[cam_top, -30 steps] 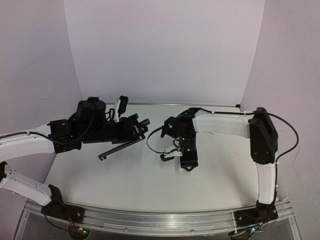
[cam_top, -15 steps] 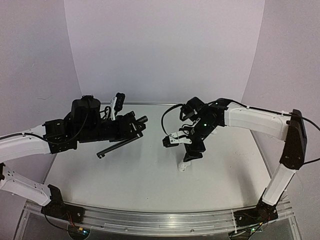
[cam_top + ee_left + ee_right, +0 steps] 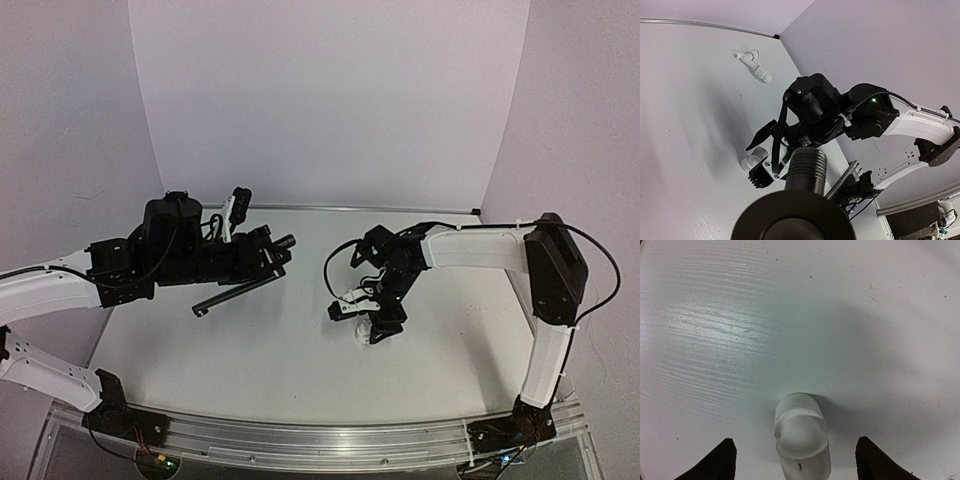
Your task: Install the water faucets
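Since half a second ago the right tool point(image 3: 797, 462) has been lowered back over the white fitting point(image 3: 801, 440), which lies on the tabletop point(image 3: 250, 370) right of centre. Its jaws are apart on either side of the fitting, apparently not touching. The faucet point(image 3: 240, 290) is kept raised at left, clamped in the left tool point(image 3: 265, 255). A grasp of the fitting seems to be in preparation.

Our dark grey faucet point(image 3: 235, 295), white pipe fitting point(image 3: 801, 437), white table point(image 3: 740, 315) with faint grain streaks, pale lilac walls point(image 3: 330, 100).
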{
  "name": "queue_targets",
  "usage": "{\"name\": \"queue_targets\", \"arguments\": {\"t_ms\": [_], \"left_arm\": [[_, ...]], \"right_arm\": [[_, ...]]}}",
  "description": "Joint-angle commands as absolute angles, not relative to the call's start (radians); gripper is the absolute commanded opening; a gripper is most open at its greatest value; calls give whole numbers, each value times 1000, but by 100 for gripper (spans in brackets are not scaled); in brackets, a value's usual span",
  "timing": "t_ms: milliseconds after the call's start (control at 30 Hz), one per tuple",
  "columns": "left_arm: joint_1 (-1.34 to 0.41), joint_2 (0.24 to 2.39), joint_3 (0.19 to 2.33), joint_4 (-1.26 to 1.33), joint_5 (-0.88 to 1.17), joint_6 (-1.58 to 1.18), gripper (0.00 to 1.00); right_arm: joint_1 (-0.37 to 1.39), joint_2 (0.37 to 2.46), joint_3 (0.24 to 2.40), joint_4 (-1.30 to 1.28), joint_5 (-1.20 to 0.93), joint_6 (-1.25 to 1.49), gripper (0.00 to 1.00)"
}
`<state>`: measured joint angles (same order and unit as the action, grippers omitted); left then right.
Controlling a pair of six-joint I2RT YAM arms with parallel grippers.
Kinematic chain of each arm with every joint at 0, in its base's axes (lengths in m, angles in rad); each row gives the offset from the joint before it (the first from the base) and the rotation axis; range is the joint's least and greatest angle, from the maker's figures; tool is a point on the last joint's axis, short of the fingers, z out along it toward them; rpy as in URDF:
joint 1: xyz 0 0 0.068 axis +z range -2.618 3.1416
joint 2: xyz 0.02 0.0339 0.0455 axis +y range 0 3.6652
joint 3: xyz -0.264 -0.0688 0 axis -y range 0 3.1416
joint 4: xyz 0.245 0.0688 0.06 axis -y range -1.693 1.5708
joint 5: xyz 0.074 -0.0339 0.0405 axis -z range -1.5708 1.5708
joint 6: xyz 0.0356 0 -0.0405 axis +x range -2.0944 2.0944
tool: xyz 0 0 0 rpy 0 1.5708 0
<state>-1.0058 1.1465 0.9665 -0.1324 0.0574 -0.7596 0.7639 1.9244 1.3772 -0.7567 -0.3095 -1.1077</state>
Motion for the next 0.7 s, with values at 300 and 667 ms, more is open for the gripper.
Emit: {"name": "queue_targets", "arguments": {"t_ms": [300,667], "left_arm": [[-1000,1129,1022,-64,51,-754,0],[-1000,1129,1019,-67,47,-753,0]], "right_arm": [[765,1971,1324,-641,-336,-1090,61],[765,1972,1299,-616,-328,-1091,48]]}}
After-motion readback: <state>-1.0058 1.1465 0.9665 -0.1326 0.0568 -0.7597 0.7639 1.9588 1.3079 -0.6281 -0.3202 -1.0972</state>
